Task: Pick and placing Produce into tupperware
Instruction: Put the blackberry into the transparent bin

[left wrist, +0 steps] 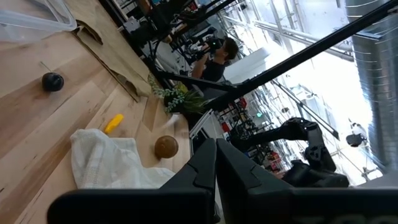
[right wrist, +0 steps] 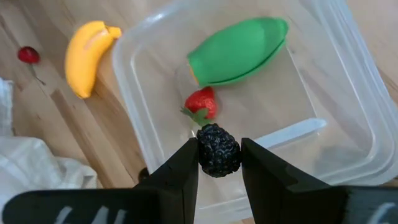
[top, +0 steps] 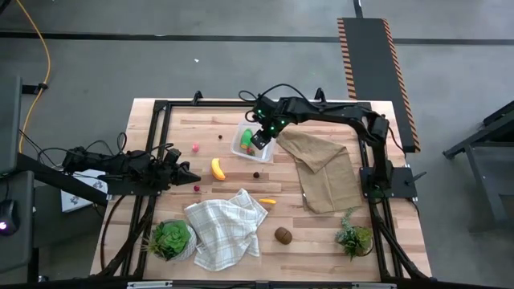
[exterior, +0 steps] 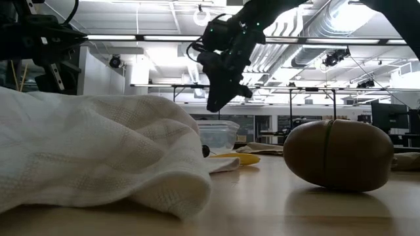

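My right gripper (right wrist: 219,163) hangs over the clear square plastic tub (right wrist: 348,112), and its two dark fingers (right wrist: 180,171) are squeezed on a bumpy black berry (right wrist: 218,150). The berry is in the air above the tub, not down in it. Inside the tub lie a smooth green piece (right wrist: 239,50) and a small red strawberry (right wrist: 202,104), close to each other. A yellow banana (right wrist: 87,53) lies on the wooden table (top: 321,233) just beside the tub, and a tiny red cherry (right wrist: 27,55) sits a bit past it. My left gripper (top: 186,172) waits at the left side of the table with its fingers pressed together on nothing. Near the front of the table sit a brown oval kiwi (top: 283,234) and a white checked cloth (top: 225,229). A small yellow piece (top: 267,201) lies by the cloth, maybe a pepper, but I cannot tell.
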{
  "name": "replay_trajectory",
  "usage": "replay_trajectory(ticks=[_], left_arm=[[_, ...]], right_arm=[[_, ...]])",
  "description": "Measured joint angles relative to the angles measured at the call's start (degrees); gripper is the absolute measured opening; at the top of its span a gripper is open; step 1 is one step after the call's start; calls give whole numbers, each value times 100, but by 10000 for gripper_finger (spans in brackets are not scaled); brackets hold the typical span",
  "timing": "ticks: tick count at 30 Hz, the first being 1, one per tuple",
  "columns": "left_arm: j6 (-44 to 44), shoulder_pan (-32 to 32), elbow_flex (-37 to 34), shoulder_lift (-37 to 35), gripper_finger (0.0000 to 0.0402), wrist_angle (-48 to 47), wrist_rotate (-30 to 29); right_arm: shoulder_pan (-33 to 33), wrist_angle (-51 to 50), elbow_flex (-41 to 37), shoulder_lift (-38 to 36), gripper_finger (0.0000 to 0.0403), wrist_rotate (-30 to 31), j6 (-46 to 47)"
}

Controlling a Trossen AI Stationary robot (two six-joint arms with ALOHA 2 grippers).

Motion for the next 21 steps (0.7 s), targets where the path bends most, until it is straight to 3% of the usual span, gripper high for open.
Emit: replay_trajectory(ticks=[21], left_arm=[[-4, 1, 0, -1, 1, 0, 12]], right_arm=[[-2, 41, 0, 38, 92, 62, -147]])
